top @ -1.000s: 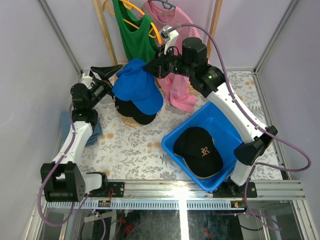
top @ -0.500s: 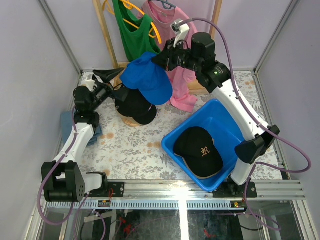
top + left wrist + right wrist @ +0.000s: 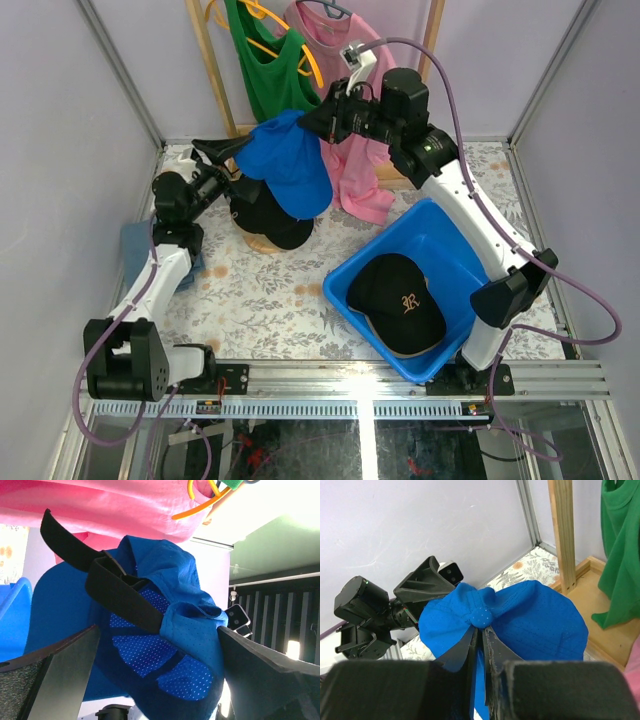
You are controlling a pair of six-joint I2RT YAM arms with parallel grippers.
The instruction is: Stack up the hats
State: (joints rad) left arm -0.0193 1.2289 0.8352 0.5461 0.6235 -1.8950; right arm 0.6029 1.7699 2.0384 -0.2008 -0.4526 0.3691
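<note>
My right gripper (image 3: 483, 630) is shut on the crown of a royal blue hat (image 3: 290, 165), pinching it just under the top button (image 3: 482, 616). It hangs above a black hat (image 3: 272, 222) that sits on the round wooden stand. My left gripper (image 3: 222, 165) stands wide open at the blue hat's left edge. In the left wrist view the hat's mesh underside (image 3: 150, 650) and black strap fill the space between the fingers (image 3: 55, 675); I cannot tell whether they touch. Another black hat (image 3: 398, 298) with an embroidered letter lies in the blue bin (image 3: 440, 225).
A pink shirt (image 3: 350, 180) and a green shirt (image 3: 268, 70) hang from a wooden rack right behind the held hat. A folded grey-blue cloth (image 3: 132, 245) lies by the left arm. Walls close in the left, back and right sides.
The right gripper still holds the blue hat above the black hat on the stand. The left gripper has opened wider.
</note>
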